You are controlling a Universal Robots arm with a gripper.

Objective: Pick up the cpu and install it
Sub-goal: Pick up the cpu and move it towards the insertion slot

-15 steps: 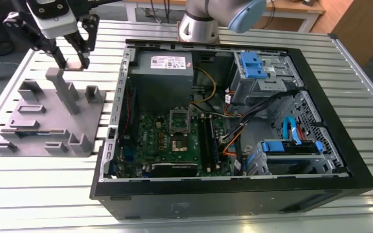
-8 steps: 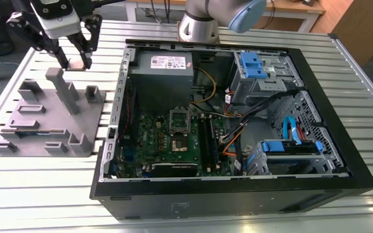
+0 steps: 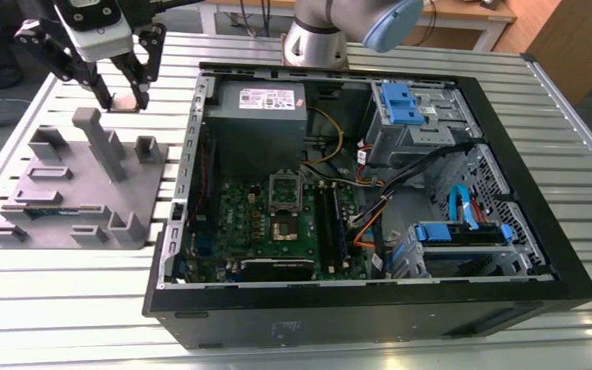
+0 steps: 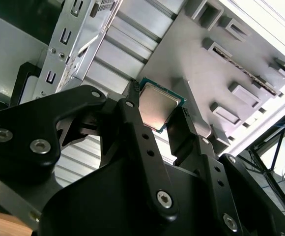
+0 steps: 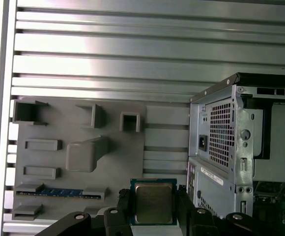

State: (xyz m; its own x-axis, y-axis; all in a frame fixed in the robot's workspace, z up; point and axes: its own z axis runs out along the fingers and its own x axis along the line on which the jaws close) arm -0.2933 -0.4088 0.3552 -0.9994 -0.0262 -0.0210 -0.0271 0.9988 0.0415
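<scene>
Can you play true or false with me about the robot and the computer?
1. The end effector has the chip between its fingers. True.
2. The chip is sitting in the green board. False: it is outside the computer case, by the edge of the grey block.
3. The computer case lies open, so the green board shows. True.
4. The grey block is inside the case. False: it sits on the table beside the case, on the exterior view's left.
</scene>
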